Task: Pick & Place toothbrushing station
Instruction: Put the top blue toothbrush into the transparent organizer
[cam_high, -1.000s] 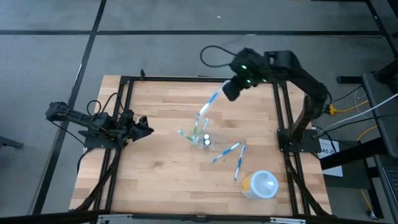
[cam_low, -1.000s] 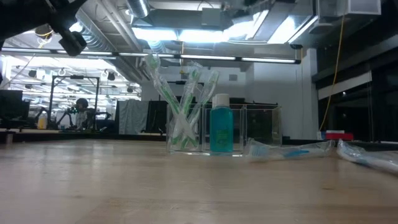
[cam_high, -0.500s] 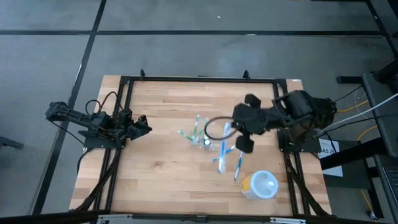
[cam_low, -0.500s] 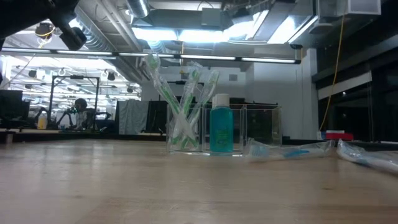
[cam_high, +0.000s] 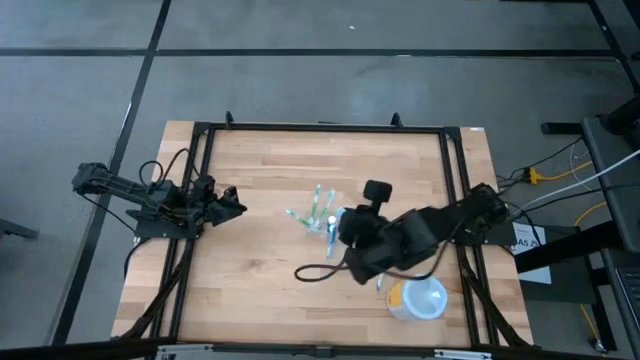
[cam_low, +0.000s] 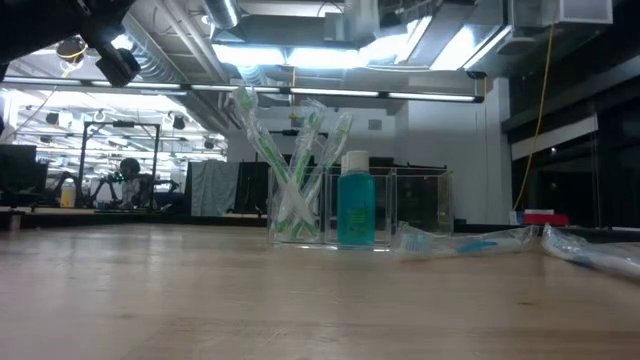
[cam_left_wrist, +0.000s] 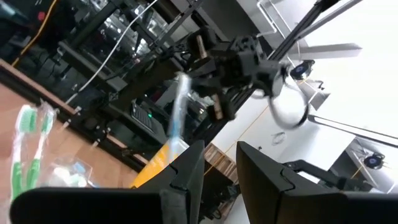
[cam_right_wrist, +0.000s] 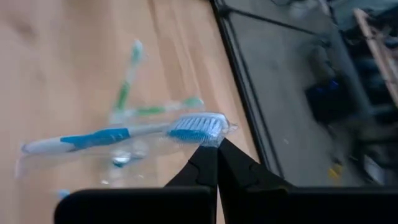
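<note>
One camera looks straight down on the whole wooden table (cam_high: 250, 290). Another sits at tabletop height, close to the surface, facing the room behind. Each wrist camera looks forward past its own arm. All four views share the green toothbrushes (cam_low: 290, 160).

Overhead light: even, bright; soft shadows on the desk (cam_high: 250, 290).
Low view: ceiling lights (cam_low: 300, 50) glare; near desk surface out of focus.
Left wrist: white wall beyond the jaws blown out.
Right wrist: motion blur; toothbrush (cam_right_wrist: 124, 134) beyond the jaws smeared.
</note>
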